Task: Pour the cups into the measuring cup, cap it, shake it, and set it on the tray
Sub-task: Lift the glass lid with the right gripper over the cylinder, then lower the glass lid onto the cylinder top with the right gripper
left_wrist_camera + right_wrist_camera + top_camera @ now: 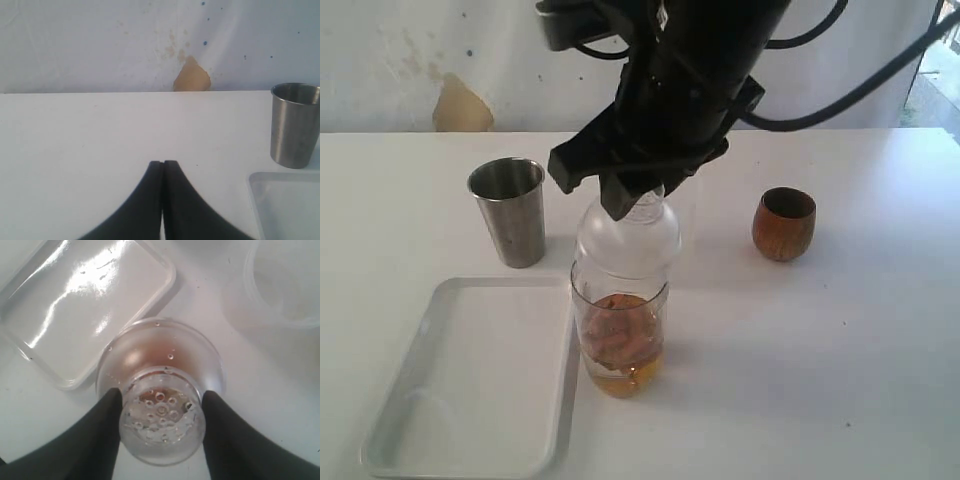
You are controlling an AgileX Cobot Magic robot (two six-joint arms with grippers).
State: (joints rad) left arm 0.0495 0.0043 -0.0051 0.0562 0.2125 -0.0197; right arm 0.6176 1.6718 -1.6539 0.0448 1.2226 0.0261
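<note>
While the right gripper [635, 200] clamps the crown of the clear dome cap [628, 238], one finger on each side, the cap is just above the mouth of the measuring cup [618, 340].

- Measuring cup: upright on the white table [840, 380], near centre, right against the tray's right rim. Amber liquid fills the lower part; the brownish mass in it is hard to make out.
- Tray [470, 390]: near left, flat.
- Steel tumbler [508, 210]: upright, just beyond the tray's far edge and apart from it.
- Wooden cup [784, 223]: upright, far right, well apart from the measuring cup. Bare table lies all around it, and the near right is wide open.
- Left gripper [162, 162]: jaws pressed together with nothing between them, over bare table left of the tumbler. It does not show in the exterior view.
- Translucent vessel [285, 285]: beside the measuring cup. The wrist picture's edge cuts it off, and the exterior view largely hides it behind the arm.
- Right arm: its black bulk covers the cap's crown and the far middle of the table.
</note>
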